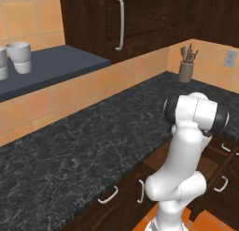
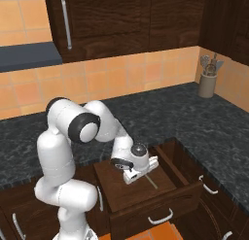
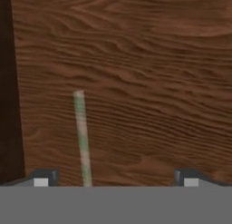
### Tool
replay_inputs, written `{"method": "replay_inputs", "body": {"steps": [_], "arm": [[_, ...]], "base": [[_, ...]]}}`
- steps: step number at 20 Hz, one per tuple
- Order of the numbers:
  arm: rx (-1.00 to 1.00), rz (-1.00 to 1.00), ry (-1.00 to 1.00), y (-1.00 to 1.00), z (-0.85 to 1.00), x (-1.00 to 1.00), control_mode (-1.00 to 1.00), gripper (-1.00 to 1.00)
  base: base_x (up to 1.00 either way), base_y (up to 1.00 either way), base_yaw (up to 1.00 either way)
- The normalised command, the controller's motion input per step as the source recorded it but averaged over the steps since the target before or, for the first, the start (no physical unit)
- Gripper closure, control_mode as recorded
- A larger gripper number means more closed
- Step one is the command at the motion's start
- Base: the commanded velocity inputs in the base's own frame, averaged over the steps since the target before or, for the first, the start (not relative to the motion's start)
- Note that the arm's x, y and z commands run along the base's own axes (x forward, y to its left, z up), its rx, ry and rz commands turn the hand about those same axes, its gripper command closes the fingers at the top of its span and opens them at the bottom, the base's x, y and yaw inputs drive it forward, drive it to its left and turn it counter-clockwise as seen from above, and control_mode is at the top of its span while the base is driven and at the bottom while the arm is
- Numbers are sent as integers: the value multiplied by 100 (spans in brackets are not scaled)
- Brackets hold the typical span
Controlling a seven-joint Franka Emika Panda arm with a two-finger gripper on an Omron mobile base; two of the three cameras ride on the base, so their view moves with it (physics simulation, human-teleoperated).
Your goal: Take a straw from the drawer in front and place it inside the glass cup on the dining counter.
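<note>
Your gripper (image 2: 137, 175) is spread wide, as far apart as the jaws go, and it grasps nothing; in the hand view its two dark fingertips (image 3: 41, 178) stand at the bottom corners with wood and the straw between them. It hangs low inside the open drawer (image 2: 165, 205), pointing down at the drawer's wooden floor.

Counting from left to right in the left base view: you have two white-grey mugs (image 1: 19, 56) on the dark shelf (image 1: 51, 66) at the far left, one long vertical cabinet handle (image 1: 121, 23) above, one black speckled worktop (image 1: 84, 141) running across, and one utensil holder (image 1: 186, 70) with tools standing at the back right. Below the worktop edge you can see several short curved silver handles (image 1: 108, 195) on the dark fronts.

In the right base view there is one pulled-out drawer with one curved silver handle (image 2: 161, 218) on its front.

There is one straw (image 3: 82, 139): pale with green stripes, lying flat on the drawer floor. In the hand view it lies between your fingertips, nearer the left one, running away from the hand. Neither fingertip touches it. In the right base view it shows as a thin pale line (image 2: 151, 181) just beside the hand, toward the drawer's right.
</note>
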Motion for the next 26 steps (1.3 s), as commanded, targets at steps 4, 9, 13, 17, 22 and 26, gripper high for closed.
{"method": "replay_inputs", "body": {"steps": [4,9,13,17,22,26], "arm": [[0,0,-1,-6,-30,19,-100,-100],[1,0,-4,-19,-14,27,-100,-100],[2,0,-3,-24,-17,32,-100,-100],[1,0,-4,-21,-7,38,-100,-100],[0,0,-3,-13,0,44,-100,-100],[1,0,0,-19,-13,51,-100,-100]], "base": [[0,0,0],[0,0,0],[0,0,0],[0,0,0],[0,0,0],[0,0,0]]}}
